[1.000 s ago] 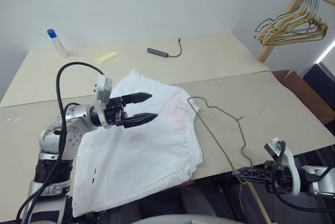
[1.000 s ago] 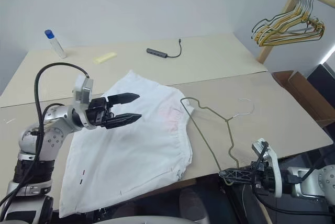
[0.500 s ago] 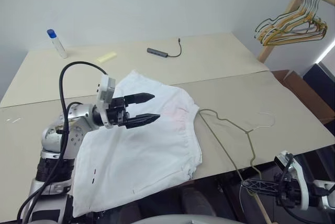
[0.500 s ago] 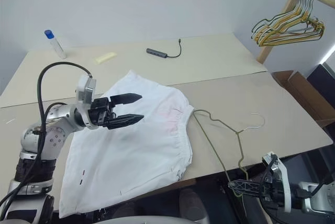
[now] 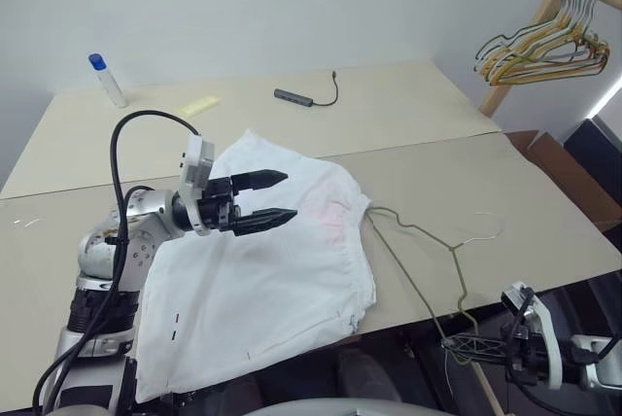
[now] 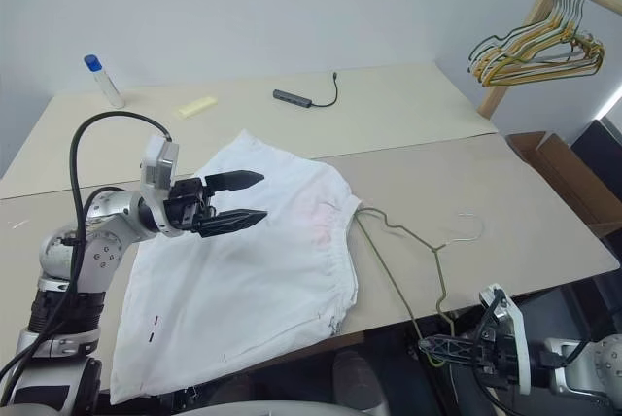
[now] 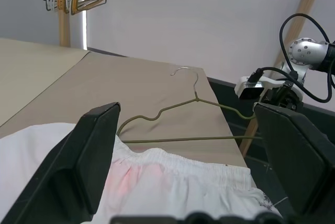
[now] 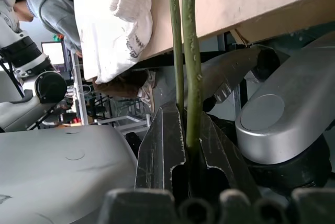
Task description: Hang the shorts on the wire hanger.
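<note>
One pair of white soft cotton shorts point(image 5: 262, 270) with a gathered elastic waistband is being seen lying flat on the beige table point(image 5: 408, 115), its lower hem hanging over the near edge; one thin olive-grey wire hanger point(image 5: 428, 260) is lying at three o'clock of the shorts, its shoulder just beside the waistband, its hook point(image 5: 484, 232) pointing away from them; one bunch of yellow and dark hangers point(image 5: 539, 52) is hanging on a wooden rack at one o'clock; one bottle with a blue cap point(image 5: 106, 80), one yellow pad point(image 5: 195, 106) and one dark adapter with a cable point(image 5: 303, 95) are lying at the far side.

The left gripper point(image 5: 277, 198) is being held above the shorts with its two black fingers spread wide, grasping nothing; the right gripper point(image 5: 457, 345) is clenched on the hanger's bottom corner below the table's near edge.

Against a second ago, the hanger is being found dragged toward four o'clock and the right gripper lower; the left gripper is unchanged.

In the right wrist view two strands of wire point(image 8: 184, 51) are being shown pinched between the fingers; in the left wrist view the hanger's whole triangle is laid out beyond the waistband.
</note>
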